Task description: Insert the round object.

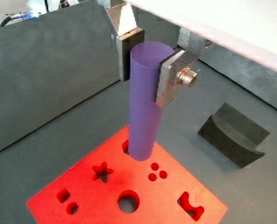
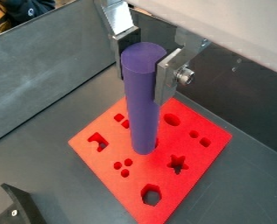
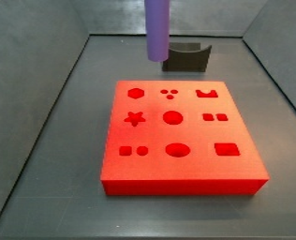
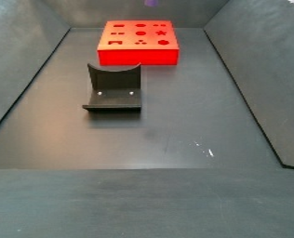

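Misalignment is my chief worry: I have the peg [image 1: 145, 101] pinched near its top between my fingers [image 1: 170, 77], so the long free end can swing. From here I judge that if its tip meets the red block [image 3: 182, 173] off the rim of a round hole [image 3: 173, 117], it will jam, tilt in my grip, or shove the block across the floor. Several holes are round or nearly so; picking too small a one would stall me. In a side view the peg hangs upright, apart from the block, over its far edge, near the dark notched block [image 3: 187, 58]. My gripper [image 2: 149, 58] rides high, so nothing crowds it. Grey walls [image 3: 51, 84] stand left and right, well apart from the block, leaving open floor around.
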